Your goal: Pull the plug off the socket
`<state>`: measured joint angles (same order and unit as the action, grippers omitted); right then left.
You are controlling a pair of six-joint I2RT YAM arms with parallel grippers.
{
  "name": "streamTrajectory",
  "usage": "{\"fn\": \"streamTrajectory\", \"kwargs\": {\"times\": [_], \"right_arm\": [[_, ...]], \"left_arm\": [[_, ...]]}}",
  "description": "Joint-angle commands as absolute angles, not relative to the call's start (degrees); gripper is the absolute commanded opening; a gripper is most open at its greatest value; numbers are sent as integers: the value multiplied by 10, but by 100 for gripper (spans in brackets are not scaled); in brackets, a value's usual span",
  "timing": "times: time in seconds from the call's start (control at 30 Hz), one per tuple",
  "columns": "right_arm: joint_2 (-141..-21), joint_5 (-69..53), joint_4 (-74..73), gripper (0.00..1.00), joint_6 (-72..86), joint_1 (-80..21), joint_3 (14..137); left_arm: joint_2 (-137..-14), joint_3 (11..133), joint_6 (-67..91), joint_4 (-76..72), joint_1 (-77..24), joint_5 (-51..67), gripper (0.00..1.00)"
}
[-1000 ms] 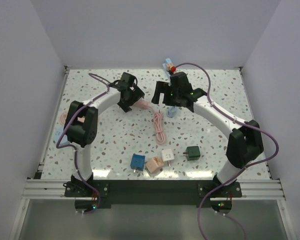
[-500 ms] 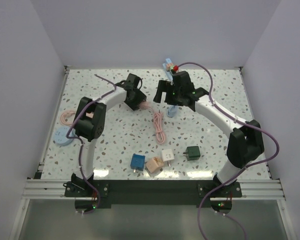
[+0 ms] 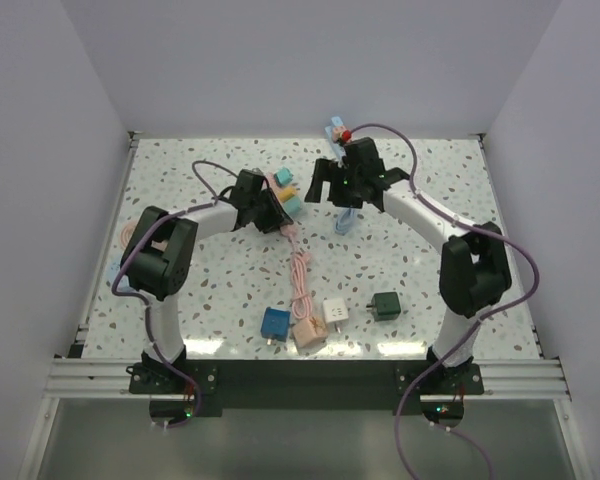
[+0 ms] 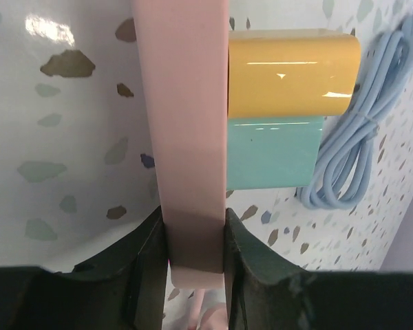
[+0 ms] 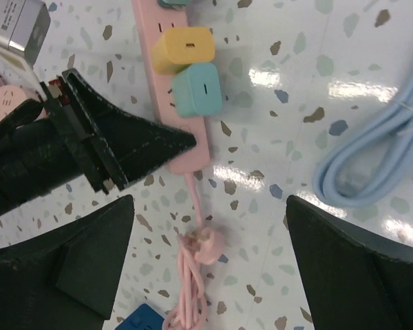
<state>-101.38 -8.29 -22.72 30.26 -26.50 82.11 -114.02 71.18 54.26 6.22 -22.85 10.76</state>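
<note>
The left tool (image 4: 191,237) is clamped on the near end of the pink power strip (image 4: 186,103), whose long axis runs straight away from it; the yellow charger plug (image 4: 289,72) and the teal charger plug (image 4: 275,151) sit side by side on the strip's face, sticking out square to that axis; the right tool (image 5: 210,206) hovers spread wide and empty, both plugs up and left of it in its wrist view, the teal nearer; so the right arm, stretched over the speckled surface (image 3: 220,290), looks the one to pull.

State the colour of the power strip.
The power strip is pink, clearest in the left wrist view.
</note>
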Motion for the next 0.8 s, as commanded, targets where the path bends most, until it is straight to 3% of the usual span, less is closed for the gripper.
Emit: {"fn": "streamTrajectory", "kwargs": {"times": [0.0,0.2,0.53,0.77], "right_arm": [[-1094,-160,-214,94,273,-258,876],[-1175,-237,-171,84,265,-258,926],[-1202,-290,-51,72,275,-258,882],[-1257,-308,-68,49,289,-259,922]], "left_arm": [[-1115,655,391,33,-225,127,0],[-1108,637,341,9,-216,183,0],[-1118,622,348,-63,-209,251,0],[-1103,611,370,-90,-207,258,0]]}}
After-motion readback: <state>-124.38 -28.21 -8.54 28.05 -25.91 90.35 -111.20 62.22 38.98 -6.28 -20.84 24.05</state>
